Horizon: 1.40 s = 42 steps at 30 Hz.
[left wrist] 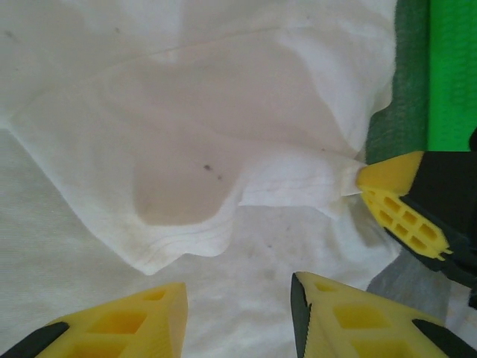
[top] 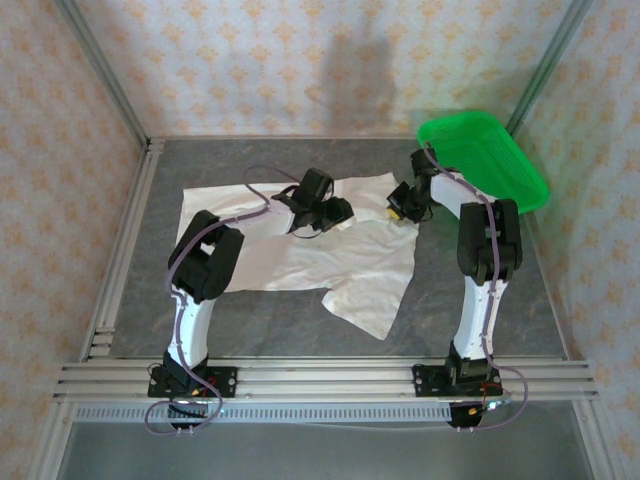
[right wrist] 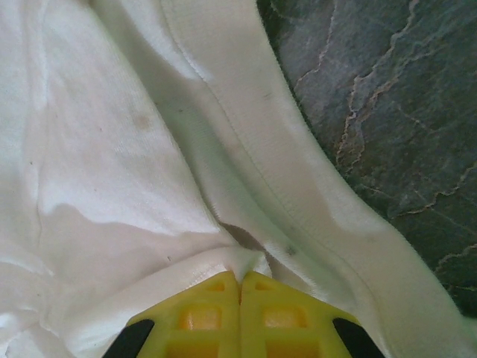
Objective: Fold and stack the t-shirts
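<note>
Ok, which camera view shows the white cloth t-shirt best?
The top external view: it takes in the whole white cloth t-shirt, spread out. The left wrist view gives a close patch of folds; the right wrist view, a hemmed edge pinched by the right gripper.

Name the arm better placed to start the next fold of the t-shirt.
Right, I judge: the right gripper is shut on a pinch of the t-shirt, ready to pull. The left gripper hangs open over the cloth, gripping nothing.
</note>
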Each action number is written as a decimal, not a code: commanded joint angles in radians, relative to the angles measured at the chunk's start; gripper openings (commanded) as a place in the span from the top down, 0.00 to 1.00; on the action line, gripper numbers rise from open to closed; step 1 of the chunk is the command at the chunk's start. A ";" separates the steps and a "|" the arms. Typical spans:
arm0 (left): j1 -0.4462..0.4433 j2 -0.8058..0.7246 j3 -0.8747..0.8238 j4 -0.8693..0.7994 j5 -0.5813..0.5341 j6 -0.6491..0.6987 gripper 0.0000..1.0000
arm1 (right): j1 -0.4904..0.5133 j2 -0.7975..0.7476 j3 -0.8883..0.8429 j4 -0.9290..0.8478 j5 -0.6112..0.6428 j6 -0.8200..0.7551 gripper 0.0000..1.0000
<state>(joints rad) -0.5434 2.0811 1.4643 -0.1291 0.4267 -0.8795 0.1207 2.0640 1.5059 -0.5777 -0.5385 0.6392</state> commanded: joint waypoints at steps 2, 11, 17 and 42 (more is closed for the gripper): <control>-0.011 0.022 0.043 -0.130 -0.051 0.061 0.59 | -0.006 0.018 0.021 -0.004 -0.002 -0.003 1.00; -0.033 0.075 0.166 -0.262 -0.089 0.117 0.61 | -0.006 0.019 0.021 -0.004 -0.003 -0.002 1.00; -0.041 0.100 0.212 -0.348 -0.117 0.139 0.64 | -0.006 0.016 0.020 -0.006 -0.003 -0.004 1.00; -0.053 0.170 0.325 -0.481 -0.179 0.137 0.66 | -0.006 0.015 0.014 -0.005 -0.009 -0.004 1.00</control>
<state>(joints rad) -0.5896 2.2341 1.7592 -0.5564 0.2913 -0.7570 0.1207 2.0693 1.5059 -0.5777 -0.5438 0.6388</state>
